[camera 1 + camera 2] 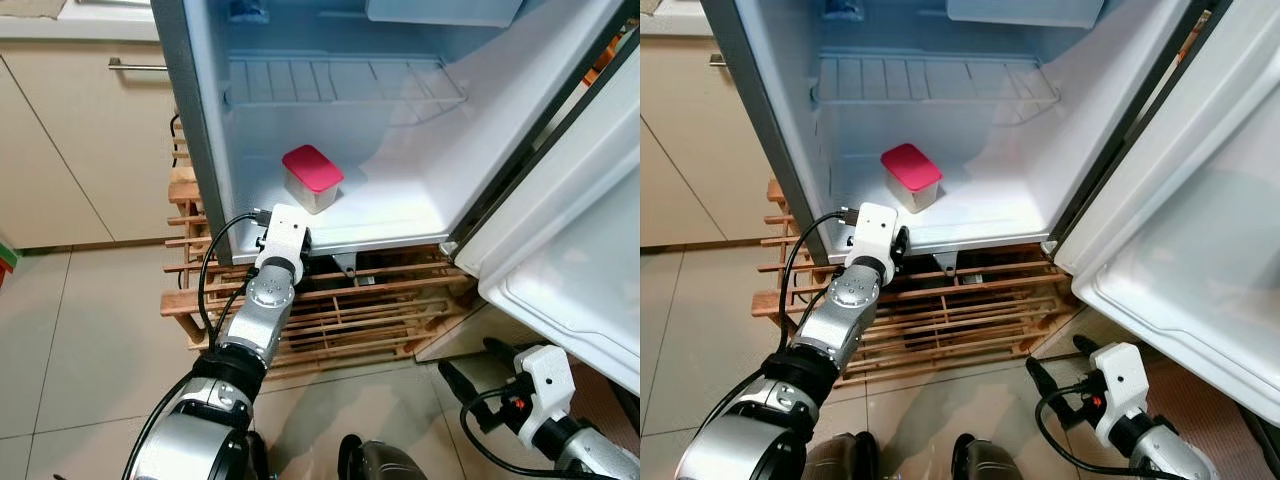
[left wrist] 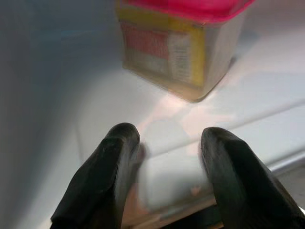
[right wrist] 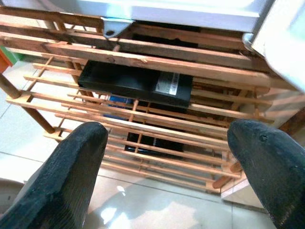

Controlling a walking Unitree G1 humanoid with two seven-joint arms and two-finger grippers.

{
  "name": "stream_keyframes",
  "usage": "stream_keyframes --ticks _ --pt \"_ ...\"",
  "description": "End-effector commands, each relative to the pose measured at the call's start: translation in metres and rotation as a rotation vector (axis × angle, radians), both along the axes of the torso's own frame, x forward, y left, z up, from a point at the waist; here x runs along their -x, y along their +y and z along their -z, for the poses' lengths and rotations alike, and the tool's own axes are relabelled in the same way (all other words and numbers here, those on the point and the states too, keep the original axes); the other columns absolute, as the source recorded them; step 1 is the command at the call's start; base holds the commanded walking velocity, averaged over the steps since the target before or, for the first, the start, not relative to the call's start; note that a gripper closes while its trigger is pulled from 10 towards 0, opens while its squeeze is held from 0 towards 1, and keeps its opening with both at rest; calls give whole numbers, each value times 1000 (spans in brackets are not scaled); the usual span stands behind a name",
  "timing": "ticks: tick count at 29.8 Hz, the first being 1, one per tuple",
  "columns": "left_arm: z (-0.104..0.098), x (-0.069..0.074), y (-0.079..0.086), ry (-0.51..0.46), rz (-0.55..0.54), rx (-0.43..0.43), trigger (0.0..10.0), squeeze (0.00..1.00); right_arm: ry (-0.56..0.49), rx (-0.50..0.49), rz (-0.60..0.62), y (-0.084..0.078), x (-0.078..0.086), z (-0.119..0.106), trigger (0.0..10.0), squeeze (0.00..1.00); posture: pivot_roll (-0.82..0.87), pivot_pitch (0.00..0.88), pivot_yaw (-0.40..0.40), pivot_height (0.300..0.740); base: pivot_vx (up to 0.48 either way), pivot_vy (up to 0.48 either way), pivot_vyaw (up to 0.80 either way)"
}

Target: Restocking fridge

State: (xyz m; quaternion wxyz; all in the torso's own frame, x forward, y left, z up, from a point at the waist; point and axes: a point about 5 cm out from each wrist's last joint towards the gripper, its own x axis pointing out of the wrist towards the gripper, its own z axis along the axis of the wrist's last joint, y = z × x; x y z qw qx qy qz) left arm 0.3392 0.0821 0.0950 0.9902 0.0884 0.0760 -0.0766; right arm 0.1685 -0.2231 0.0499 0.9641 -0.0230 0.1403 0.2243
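The small fridge (image 1: 400, 215) stands open on a wooden rack. A clear container with a red lid (image 1: 312, 177) sits on the fridge floor, left of centre. My left gripper (image 2: 169, 136) is open at the front lip of that floor, a short way in front of the container (image 2: 183, 43), with nothing between its fingers. Low on the right, near the floor tiles, my right gripper (image 1: 475, 365) is open and empty, and it faces the wooden rack (image 3: 143, 119).
A wire shelf (image 1: 340, 80) spans the fridge above the container. The open fridge door (image 1: 580, 260) hangs over the right arm. A black box (image 3: 138, 83) lies inside the slatted rack (image 1: 370, 310). Beige cabinets (image 1: 80, 140) stand to the left.
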Motion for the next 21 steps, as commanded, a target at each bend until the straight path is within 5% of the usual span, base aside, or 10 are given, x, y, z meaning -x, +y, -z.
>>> stream_keyframes --ticks 1,7,11,14,16,21 --pt "-17 12 -9 -73 112 55 10000 0 -8 2 52 -8 3 3 10000 0 -63 88 -107 740 0 0 0" --pt "-43 44 -3 -229 263 100 10000 0 -55 -33 137 -11 -3 6 10000 0 -28 57 -88 740 0 0 0" --pt "-44 58 13 -264 276 77 10000 0 -148 -67 214 16 -38 -28 10000 0 1 37 -80 740 0 0 0" --pt "-38 62 26 -239 248 59 10000 0 -173 -82 259 19 -45 -32 10000 0 17 26 -73 740 0 0 0" --pt "-31 63 43 -228 138 61 10000 0 -204 -104 344 18 -57 -33 10000 0 28 18 -67 740 0 0 0" --pt "-25 69 51 -213 13 118 10000 0 -247 -118 413 20 -73 -37 10000 0 25 3 -62 740 0 0 0"
